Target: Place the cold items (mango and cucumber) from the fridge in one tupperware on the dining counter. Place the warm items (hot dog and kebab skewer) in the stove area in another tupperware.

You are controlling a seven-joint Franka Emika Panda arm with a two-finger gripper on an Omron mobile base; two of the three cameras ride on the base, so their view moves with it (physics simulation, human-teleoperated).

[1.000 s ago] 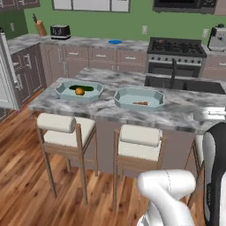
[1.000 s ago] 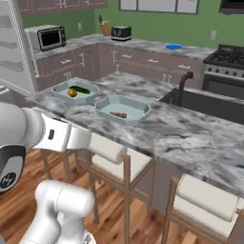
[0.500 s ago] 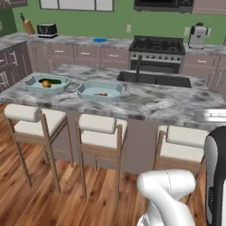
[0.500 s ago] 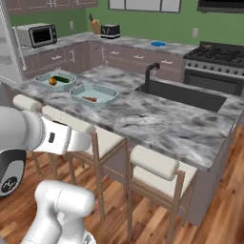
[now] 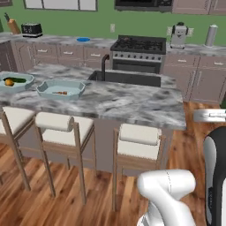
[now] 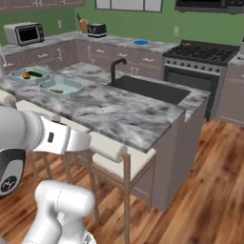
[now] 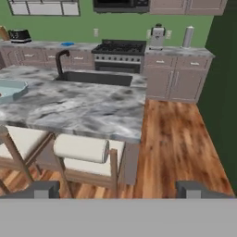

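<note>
Dining counter (image 5: 132, 103) holds both trays, mango (image 5: 9, 81) and cucumber (image 5: 17, 80) sorted together; my gripper (image 7: 118, 187) hangs released, empty.

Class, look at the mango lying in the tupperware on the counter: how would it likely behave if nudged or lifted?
The mango looks round, so it would probably roll if nudged. The tupperware rim should stop it. It seems small, likely light.

Glossy marbled stone dining counter (image 5: 132, 103), warm polished wood floor (image 7: 176, 134), matt cushioned stools (image 5: 139, 139), steel-fronted stove area (image 6: 190, 76).
</note>
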